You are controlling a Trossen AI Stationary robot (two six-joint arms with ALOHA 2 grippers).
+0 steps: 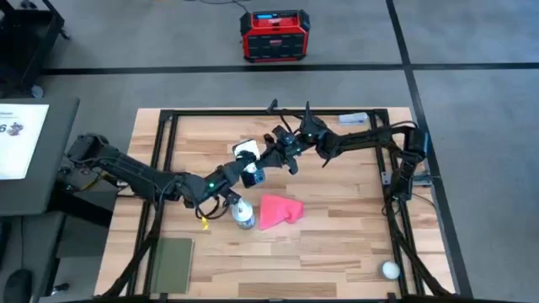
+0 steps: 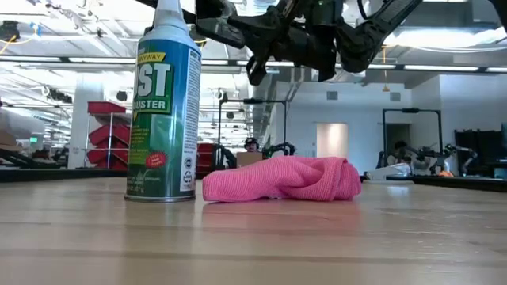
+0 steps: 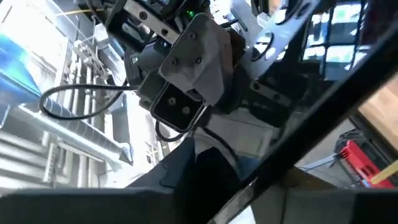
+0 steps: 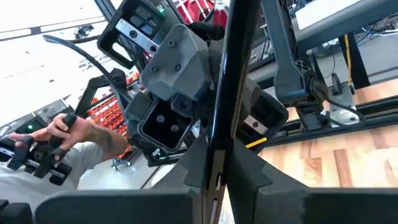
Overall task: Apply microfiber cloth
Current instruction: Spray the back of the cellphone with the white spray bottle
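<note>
Left claw [image 1: 253, 172] and right claw [image 1: 282, 147] meet raised over desk [image 1: 337, 244] centre; grip state, cannot tell. Microfiber cloth [image 1: 276, 210] lies crumpled on desk below, just beside duster can [image 1: 242, 215].

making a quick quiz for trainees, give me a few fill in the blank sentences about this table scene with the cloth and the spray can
1. The microfiber cloth lying crumpled on the table is bright ____ in colour.
2. In the high view, the spray can stands upright just to the ____ of the cloth.
3. The dull green pad lies near the table's front-____ corner in the high view.
4. The small white ____ sits near the table's front-right corner.

Missing words: pink; left; left; ball
</note>
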